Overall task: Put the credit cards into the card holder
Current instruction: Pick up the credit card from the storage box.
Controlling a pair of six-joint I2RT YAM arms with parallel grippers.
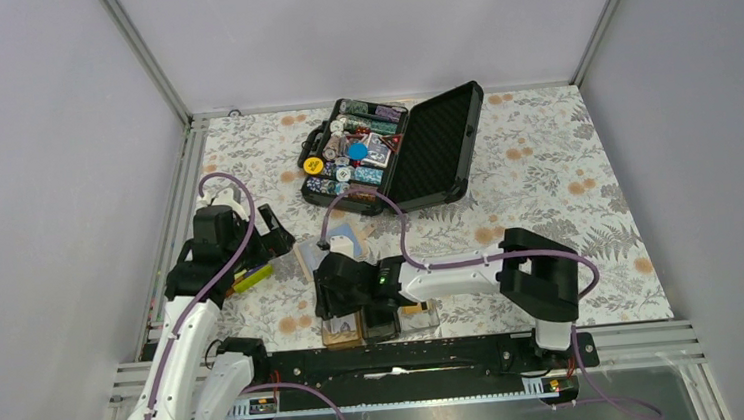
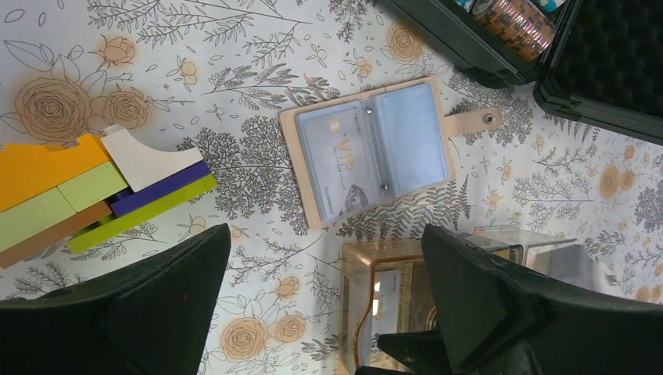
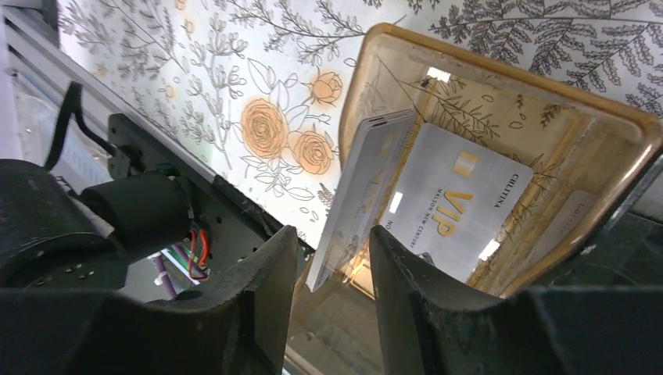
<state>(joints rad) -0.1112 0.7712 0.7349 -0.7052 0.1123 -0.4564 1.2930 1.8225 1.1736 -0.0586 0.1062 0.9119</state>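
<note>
Here the right arm stretches leftward along the near edge of the table (image 1: 566, 175). Its hand (image 3: 332, 234) is tipped over a clear brown box, half open and loose around a leaning stack of credit cards (image 3: 367, 180). 1 flat card (image 3: 453, 207) inside reads "VIP" and "CHLITINA". The left hand (image 2: 324, 234) hovers wide open and empty.

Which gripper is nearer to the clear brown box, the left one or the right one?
Right. The right gripper sits over the clear brown box, cards between its parted jaws. The left gripper is apart, to the box's left and farther back.
</note>
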